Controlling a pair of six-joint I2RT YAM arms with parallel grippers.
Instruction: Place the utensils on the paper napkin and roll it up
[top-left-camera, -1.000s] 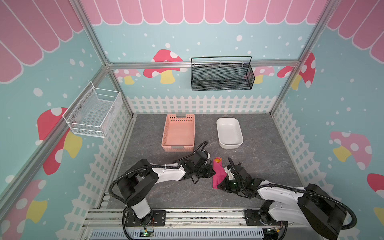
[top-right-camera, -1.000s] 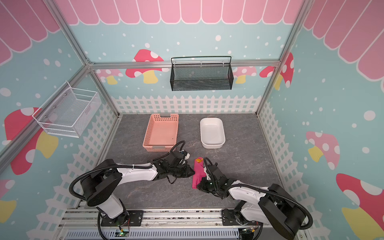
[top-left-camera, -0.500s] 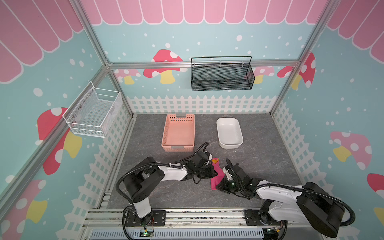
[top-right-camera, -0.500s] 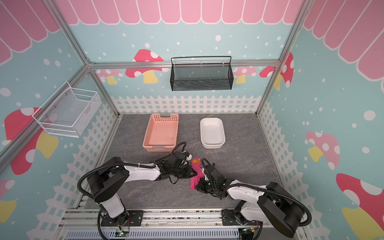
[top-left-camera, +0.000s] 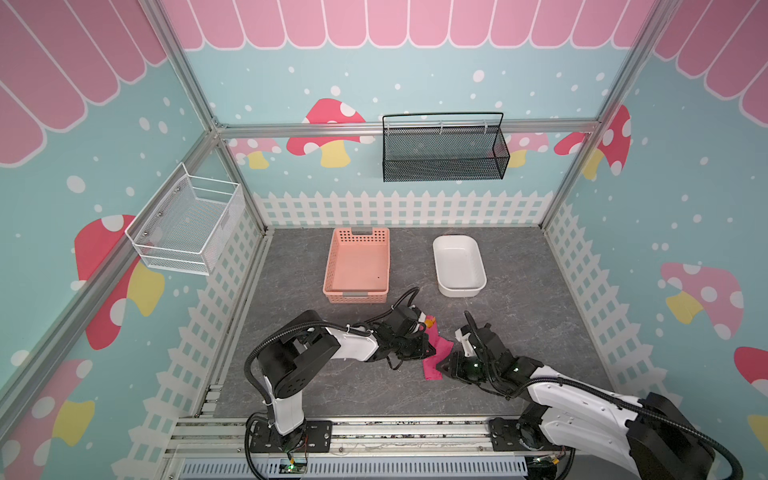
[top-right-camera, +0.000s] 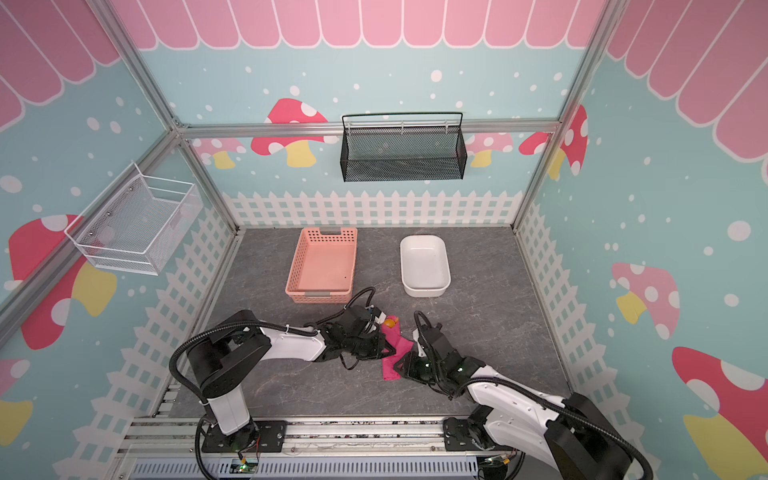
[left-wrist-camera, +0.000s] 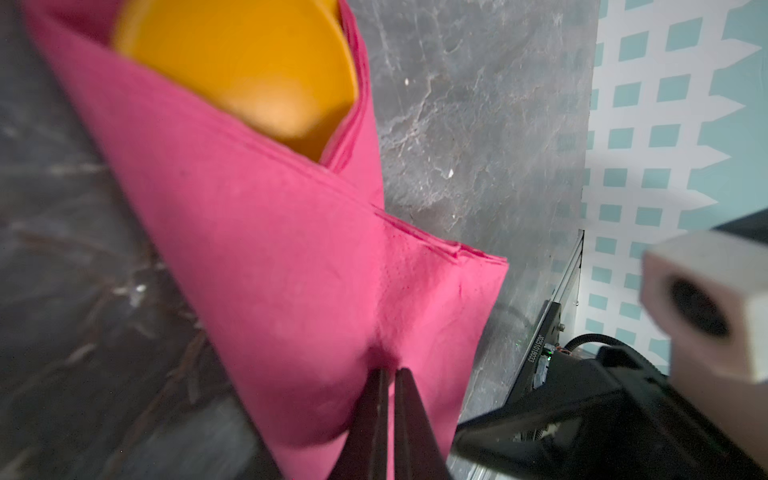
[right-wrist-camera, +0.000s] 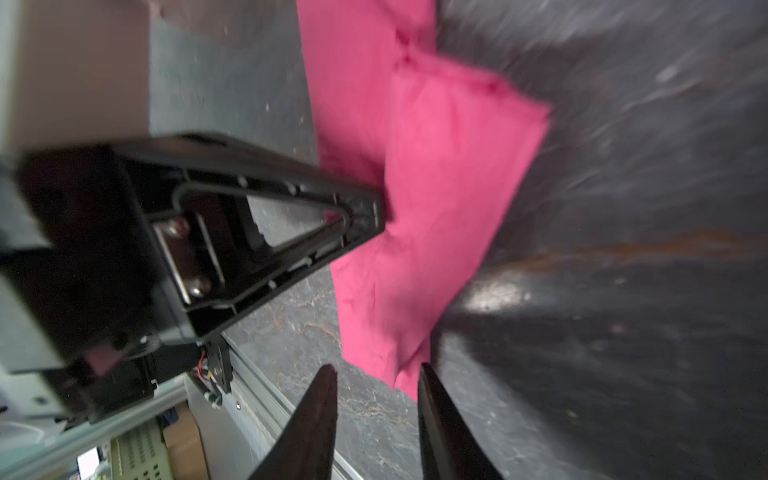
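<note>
1. While wrapping the utensils (left-wrist-camera: 249, 62) inside the paper napkin (top-left-camera: 435, 357), working on the grey tabletop (top-left-camera: 332, 386) just in front of the gap between the salmon basket (top-left-camera: 359, 296) and the white tub, between both arms. Showing only an orange spoon bowl poking out at the bundle's far end.
2. Pinching a fold of the pink paper with the left gripper (left-wrist-camera: 390, 374), fingers pressed almost together on it.
3. Holding the right gripper (right-wrist-camera: 376, 370) with fingers spread, clamping nothing, the napkin's near corner lying at the mouth of the jaws.
4. Judging the rolling step as underway but only partly made, with the utensils already on the paper, the folds sitting loose and one flap sticking out sideways.
5. Judging the next move as calling for a fresh hold on that near corner, then turning the flap over the bundle while handling the thin paper gently to avoid tearing.
6. Finding no brand or label on napkin or cutlery. Noticing only one line of small white characters on a black part in the left wrist view, too small for reading with certainty.
</note>
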